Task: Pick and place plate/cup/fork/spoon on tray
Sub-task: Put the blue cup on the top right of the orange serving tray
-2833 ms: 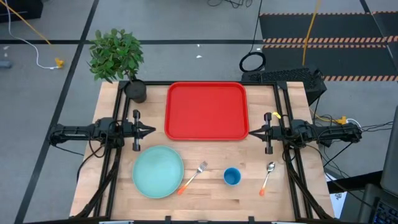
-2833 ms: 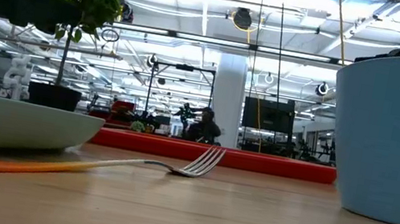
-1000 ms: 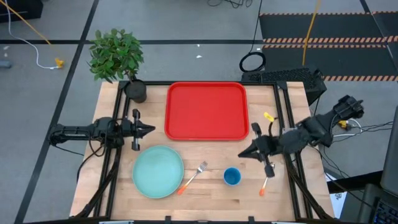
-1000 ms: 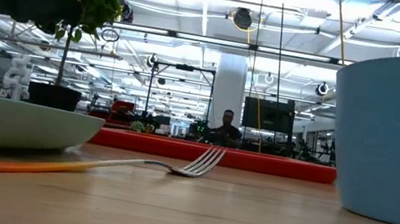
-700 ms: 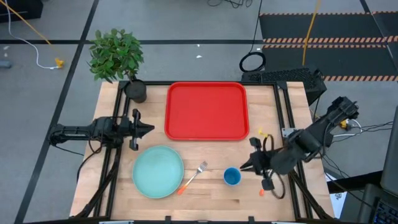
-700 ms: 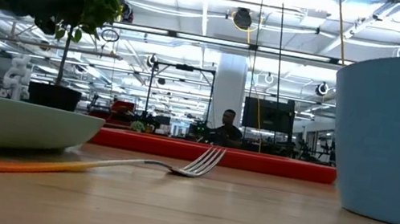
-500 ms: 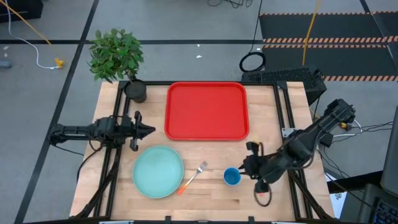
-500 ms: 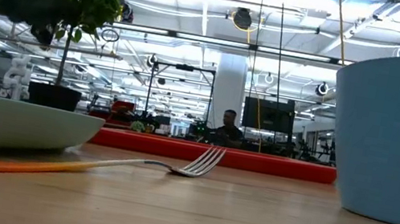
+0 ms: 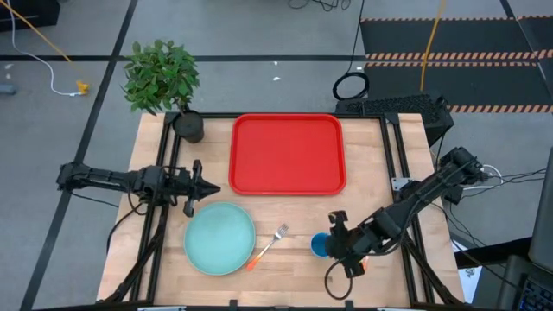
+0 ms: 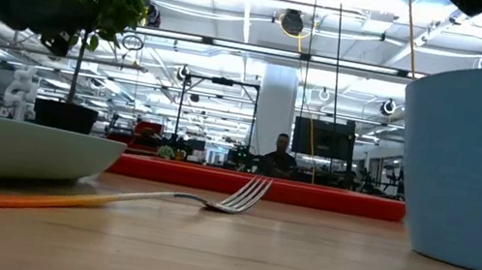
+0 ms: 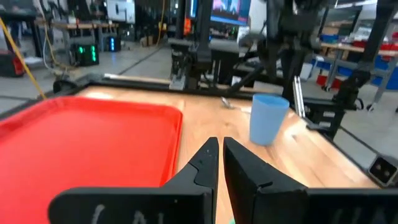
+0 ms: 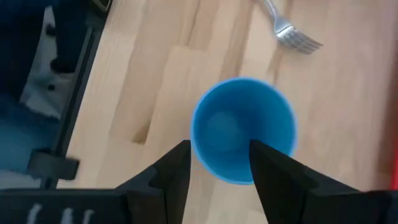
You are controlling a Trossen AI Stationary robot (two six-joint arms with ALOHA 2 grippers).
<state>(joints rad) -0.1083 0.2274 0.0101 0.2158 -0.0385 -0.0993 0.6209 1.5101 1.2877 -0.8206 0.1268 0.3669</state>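
The blue cup (image 9: 319, 245) stands upright on the wooden table near its front edge. My right gripper (image 12: 217, 152) is open just above it and points down, one finger on each side of the cup's near rim (image 12: 239, 177); I cannot tell whether they touch it. The teal plate (image 9: 219, 238) and the orange-handled fork (image 9: 270, 244) lie left of the cup. My right arm covers the spoon. The red tray (image 9: 287, 154) lies at the table's far middle. My left gripper (image 9: 216, 187) is shut, between the tray and the plate.
A potted plant (image 9: 187, 126) stands at the far left corner beside the tray. Black rails (image 9: 160, 225) run along the table's left and right sides. Bare wood shows between the tray and the tableware. A person sits in the room far beyond the table (image 10: 279, 156).
My right gripper has swung from beside the tray toward the near edge and the table's left, to the cup. It has tipped from level to pointing down and has opened. My left gripper has edged slightly toward the plate. The cup, fork and plate have stayed in place.
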